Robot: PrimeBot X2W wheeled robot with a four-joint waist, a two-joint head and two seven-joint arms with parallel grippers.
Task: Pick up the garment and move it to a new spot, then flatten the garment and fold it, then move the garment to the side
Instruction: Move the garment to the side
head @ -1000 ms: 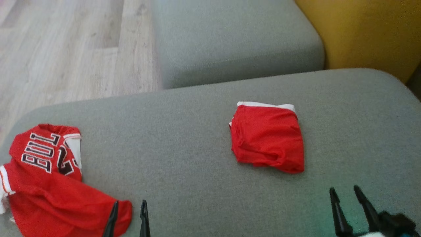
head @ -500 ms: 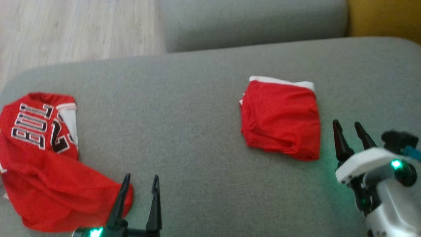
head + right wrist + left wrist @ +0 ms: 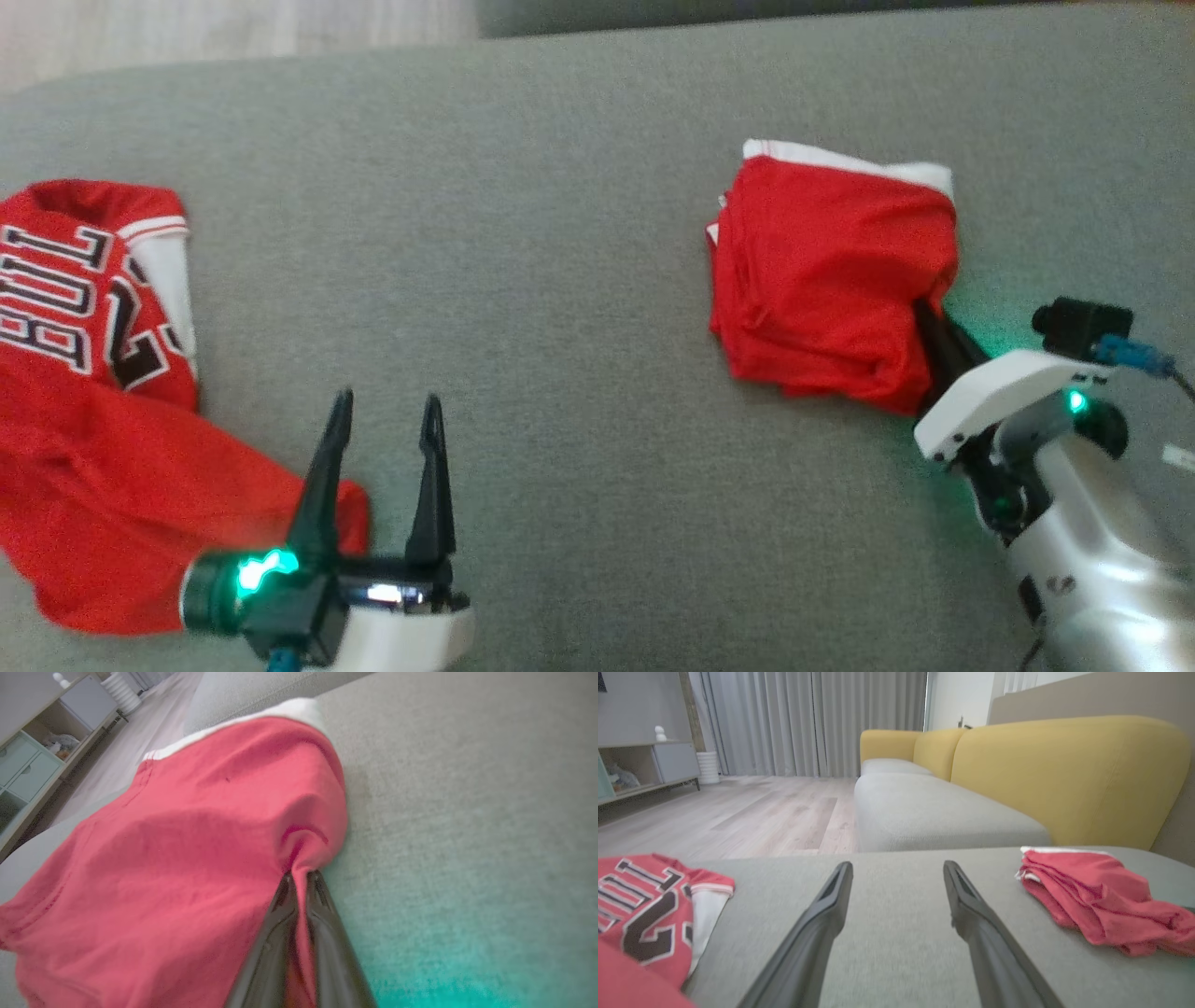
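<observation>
The folded red garment [image 3: 826,280], white-edged along its far side, is being pinched at its near right corner by the right gripper [image 3: 299,875]. The gripper's two dark fingers are being pressed together on a tuck of the cloth. The garment is lying on the right part of the grey cushion [image 3: 560,280], with most of it resting on the surface. At the near left of the cushion, the left gripper [image 3: 386,401] is being held with its fingers spread wide apart, pointing to the far side. A crumpled red jersey [image 3: 84,373] with black-and-white lettering is lying just to its left, well apart from the folded garment. In the left wrist view, a yellow backrest [image 3: 1064,774] and a wooden floor [image 3: 738,816] are being shown beyond the cushion.
</observation>
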